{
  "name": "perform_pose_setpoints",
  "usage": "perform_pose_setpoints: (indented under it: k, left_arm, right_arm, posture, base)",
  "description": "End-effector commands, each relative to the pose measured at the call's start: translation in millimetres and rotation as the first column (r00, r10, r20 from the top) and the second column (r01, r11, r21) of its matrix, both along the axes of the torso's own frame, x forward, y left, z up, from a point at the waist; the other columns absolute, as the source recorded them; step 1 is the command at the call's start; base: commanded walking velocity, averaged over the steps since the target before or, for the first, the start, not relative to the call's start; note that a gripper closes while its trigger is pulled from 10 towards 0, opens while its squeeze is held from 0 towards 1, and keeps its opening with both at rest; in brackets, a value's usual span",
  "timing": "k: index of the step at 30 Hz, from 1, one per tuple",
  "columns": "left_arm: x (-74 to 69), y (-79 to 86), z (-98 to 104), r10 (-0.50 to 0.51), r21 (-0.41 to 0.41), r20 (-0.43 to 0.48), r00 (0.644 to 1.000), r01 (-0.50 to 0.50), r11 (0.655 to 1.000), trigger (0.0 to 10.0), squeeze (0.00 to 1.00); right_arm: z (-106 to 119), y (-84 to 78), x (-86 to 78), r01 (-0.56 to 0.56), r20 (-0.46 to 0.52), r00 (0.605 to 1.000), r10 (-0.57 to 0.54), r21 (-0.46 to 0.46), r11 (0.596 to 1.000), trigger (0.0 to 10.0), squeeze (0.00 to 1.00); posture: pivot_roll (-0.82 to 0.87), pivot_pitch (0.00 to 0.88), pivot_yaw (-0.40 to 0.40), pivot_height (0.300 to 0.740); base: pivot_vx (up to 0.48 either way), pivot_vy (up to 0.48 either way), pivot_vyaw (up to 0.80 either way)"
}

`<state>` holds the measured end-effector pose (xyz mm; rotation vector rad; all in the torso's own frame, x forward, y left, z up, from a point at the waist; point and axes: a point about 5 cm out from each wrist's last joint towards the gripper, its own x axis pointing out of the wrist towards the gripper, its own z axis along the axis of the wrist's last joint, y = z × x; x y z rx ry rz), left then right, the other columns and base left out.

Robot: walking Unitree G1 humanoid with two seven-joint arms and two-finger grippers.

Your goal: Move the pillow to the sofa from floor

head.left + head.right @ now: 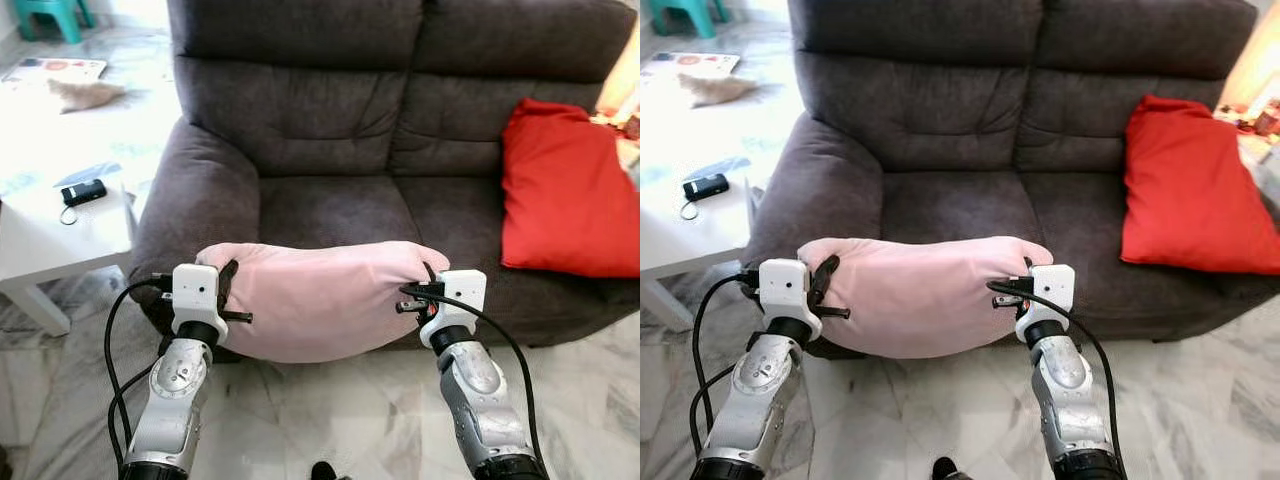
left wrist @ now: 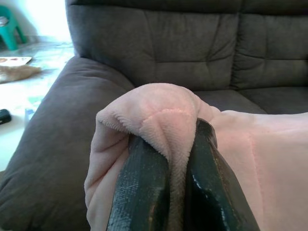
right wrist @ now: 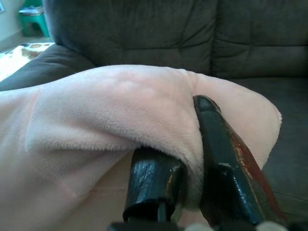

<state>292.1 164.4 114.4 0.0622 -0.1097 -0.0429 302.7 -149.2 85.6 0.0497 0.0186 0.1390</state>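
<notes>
- Left gripper [image 2: 166, 185] is pinched tight on a fold at one end of the soft pale-pink fleece pillow [image 1: 315, 295]. You can see the fabric bunched up and squeezed between the two black fingers [image 2: 139, 192], so that corner isn't going anywhere.
- Right gripper [image 3: 192, 163] does the same thing on the other end, clamped on a gathered bit of fleece, with one finger [image 3: 226, 159] lying over the top of the fold.
- Makes sense to hold it by both ends, I reckon: a floppy cushion like this would droop or swing off a single pinch, and two grips keep it stretched flat and level.
- The pillow is off the floor, hanging between the grippers right at the front edge of the dark grey plush fabric sofa [image 1: 330, 130], over the left seat cushion's lip. Can't tell if its underside touches the sofa front.
- Both silver arms reach forward side by side, wrists roughly level, spread about as wide as the pillow.
- Further out: a red square cushion [image 1: 565, 190] leans at the right end of the sofa, well apart from the pink one, so the left seat is free. Looks like it just needs pushing forward and letting go.
- A white side table [image 1: 60, 225] with a small black gadget [image 1: 83, 191] stands left of the sofa.
</notes>
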Motion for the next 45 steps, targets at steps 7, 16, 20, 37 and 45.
perform_pose_setpoints:
  k: [7,16,20,37,45]
  left_arm:
    - [0.7,1.9,6.2,0.016,-0.008,0.037,0.999,-0.016,1.0,10.0,0.0]
    - [3.0,5.3,7.9,0.034,0.009,0.043,0.998,-0.034,0.999,10.0,0.0]
    - [2.5,4.6,8.5,0.03,0.014,0.045,0.999,-0.031,0.999,10.0,0.0]
    - [3.2,8.9,13.8,0.051,-0.004,0.068,0.996,-0.051,0.999,10.0,0.0]
    - [3.4,5.4,11.2,0.026,-0.008,0.054,0.998,-0.026,1.0,10.0,0.0]
  right_arm:
    - [18.4,-8.3,6.8,0.035,0.08,0.996,-0.036,0.012,0.999,10.0,0.0]
    - [18.5,-6.0,7.0,0.031,0.083,0.996,-0.031,0.009,0.999,10.0,0.0]
    - [18.5,-5.6,6.6,0.026,0.086,0.996,-0.027,0.006,1.0,10.0,0.0]
    - [20.4,-1.1,5.6,-0.012,0.114,0.993,0.014,-0.019,1.0,10.0,0.0]
    - [18.8,0.0,4.9,-0.019,0.106,0.994,0.022,-0.029,0.999,10.0,0.0]
  posture:
    - [0.0,0.076,-0.078,0.74]
    - [0.0,0.084,-0.077,0.74]
    - [0.0,0.084,-0.078,0.74]
    - [0.0,0.069,-0.069,0.74]
    - [0.0,0.063,-0.066,0.74]
  base:
    - [0.0,0.0,-0.79]
    - [0.0,-0.027,-0.7]
    - [0.0,0.0,0.0]
    - [0.0,0.0,0.27]
    - [0.0,0.0,0.79]
